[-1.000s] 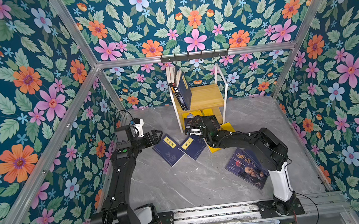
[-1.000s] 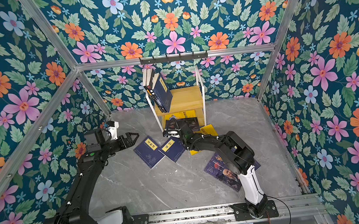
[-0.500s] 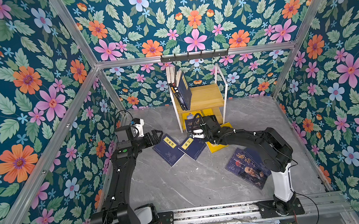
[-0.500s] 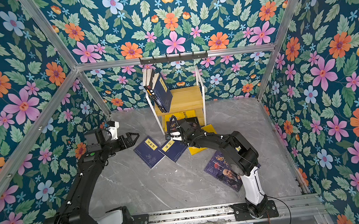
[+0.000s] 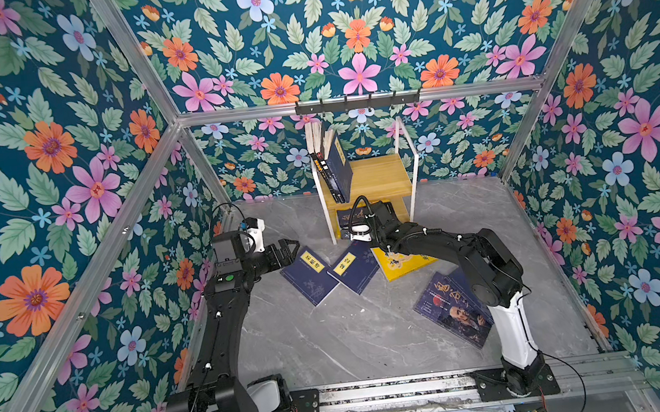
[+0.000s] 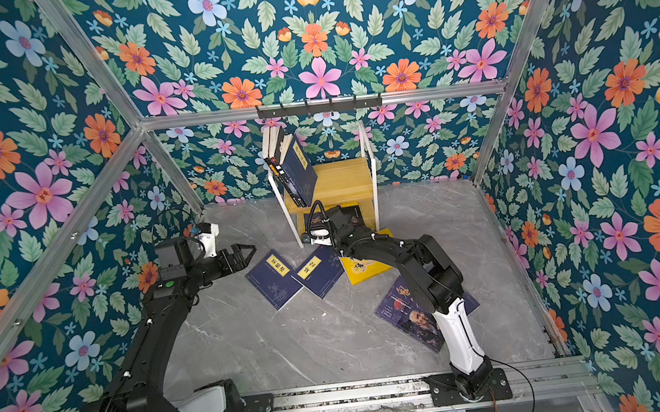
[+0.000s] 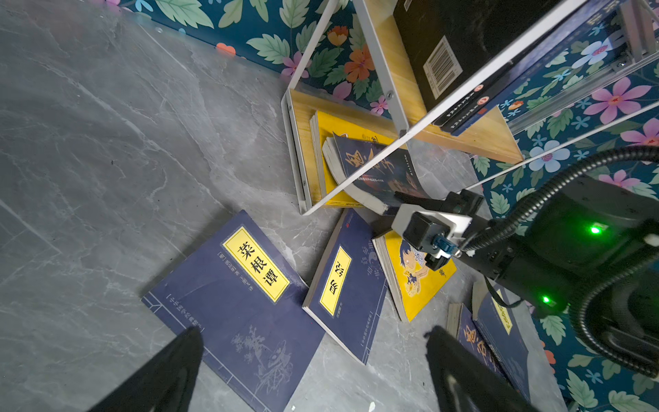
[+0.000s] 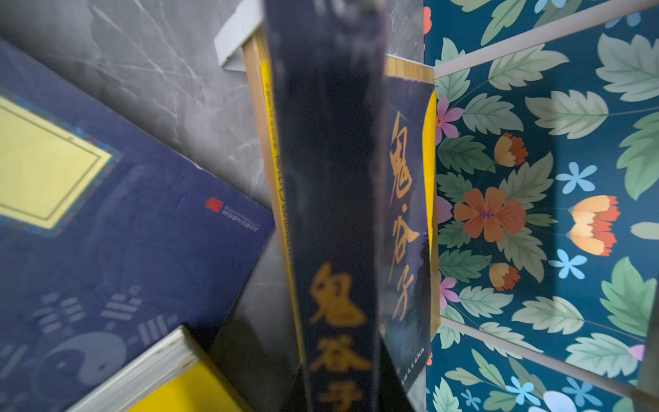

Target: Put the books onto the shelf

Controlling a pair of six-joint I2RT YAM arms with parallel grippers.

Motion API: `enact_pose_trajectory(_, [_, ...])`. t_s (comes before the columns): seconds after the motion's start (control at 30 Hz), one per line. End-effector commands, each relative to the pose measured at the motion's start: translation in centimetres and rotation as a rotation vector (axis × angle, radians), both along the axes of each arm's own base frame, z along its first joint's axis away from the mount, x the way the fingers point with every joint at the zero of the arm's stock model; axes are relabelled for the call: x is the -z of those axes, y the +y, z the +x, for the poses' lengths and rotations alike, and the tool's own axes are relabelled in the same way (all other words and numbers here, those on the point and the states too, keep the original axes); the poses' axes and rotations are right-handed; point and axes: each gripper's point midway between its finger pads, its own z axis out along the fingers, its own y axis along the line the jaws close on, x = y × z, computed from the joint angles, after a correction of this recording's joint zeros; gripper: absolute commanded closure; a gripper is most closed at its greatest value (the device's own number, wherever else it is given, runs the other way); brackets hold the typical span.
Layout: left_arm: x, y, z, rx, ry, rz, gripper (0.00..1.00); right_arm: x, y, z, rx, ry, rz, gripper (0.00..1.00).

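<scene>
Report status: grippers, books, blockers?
Left gripper open, near two navy yellow-labelled paperbacks. Right gripper shut on dark purple-blue paperback, lower tier of wooden white-framed shelf, atop yellow paperback. No blocker seen.

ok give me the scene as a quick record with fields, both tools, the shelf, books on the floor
left tool: open, empty, over the floor beside navy book
right tool: shut on dark blue book at lower tier
shelf: upright books lean on upper tier; yellow book lies under dark blue book
also on floor: second navy book, cartoon book, bearded-man book
</scene>
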Motion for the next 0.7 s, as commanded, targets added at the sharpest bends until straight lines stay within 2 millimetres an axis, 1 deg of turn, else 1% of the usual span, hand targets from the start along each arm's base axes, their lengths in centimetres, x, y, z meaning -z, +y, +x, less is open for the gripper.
enact_pose_trajectory(0.0, [-0.3, -0.1, -0.1, 0.008, -0.013, 0.004, 0.00, -0.8, 0.6, 1.0, -0.005, -0.038, 0.015, 0.88])
enact_pose_trajectory(0.1, [-0.4, -0.1, 0.1, 0.005, -0.012, 0.000, 0.00, -0.8, 0.5, 1.7, 0.014, -0.046, 0.010, 0.87])
enact_pose_trajectory(0.2, [-0.3, -0.1, 0.0, 0.006, -0.013, 0.001, 0.00, -0.7, 0.9, 1.8, 0.005, -0.046, 0.019, 0.84])
enact_pose_trajectory(0.27, [-0.3, -0.1, 0.0, 0.006, -0.013, 0.003, 0.00, -0.3, 1.0, 1.5, -0.004, -0.030, 0.015, 0.78])
enact_pose_trajectory(0.4, [-0.4, -0.1, 0.0, 0.006, -0.014, 0.001, 0.00, -0.2, 1.1, 0.3, -0.028, 0.029, 0.027, 0.53])
enact_pose_trajectory(0.43, [-0.3, -0.1, -0.1, 0.008, -0.012, 0.000, 0.00, 0.0, 1.0, 0.0, -0.029, 0.044, 0.025, 0.48])
enact_pose_trajectory(0.53, [-0.3, -0.1, 0.0, 0.006, -0.010, -0.002, 0.00, 0.1, 0.5, -0.9, -0.024, 0.093, 0.018, 0.41])
enact_pose_trajectory(0.67, [-0.4, -0.1, -0.1, 0.006, -0.014, -0.002, 0.00, -0.4, 0.4, -2.7, -0.044, 0.184, 0.057, 0.35])
